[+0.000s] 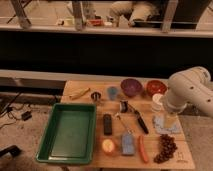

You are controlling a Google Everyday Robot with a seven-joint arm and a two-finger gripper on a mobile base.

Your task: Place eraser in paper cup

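Camera view: a wooden table (150,107) seen from above. The eraser (107,124) lies flat near the table's middle, just right of a green tray (50,142). The paper cup (157,101) stands upright at the right side, below a red bowl (156,87), well apart from the eraser. A white arm (187,90) reaches in from the right, beside the cup. Its gripper (170,121) points down over a blue cloth (161,126); whether it is wide or narrow cannot be told. A black-handled tool (142,123) lies between the eraser and the gripper.
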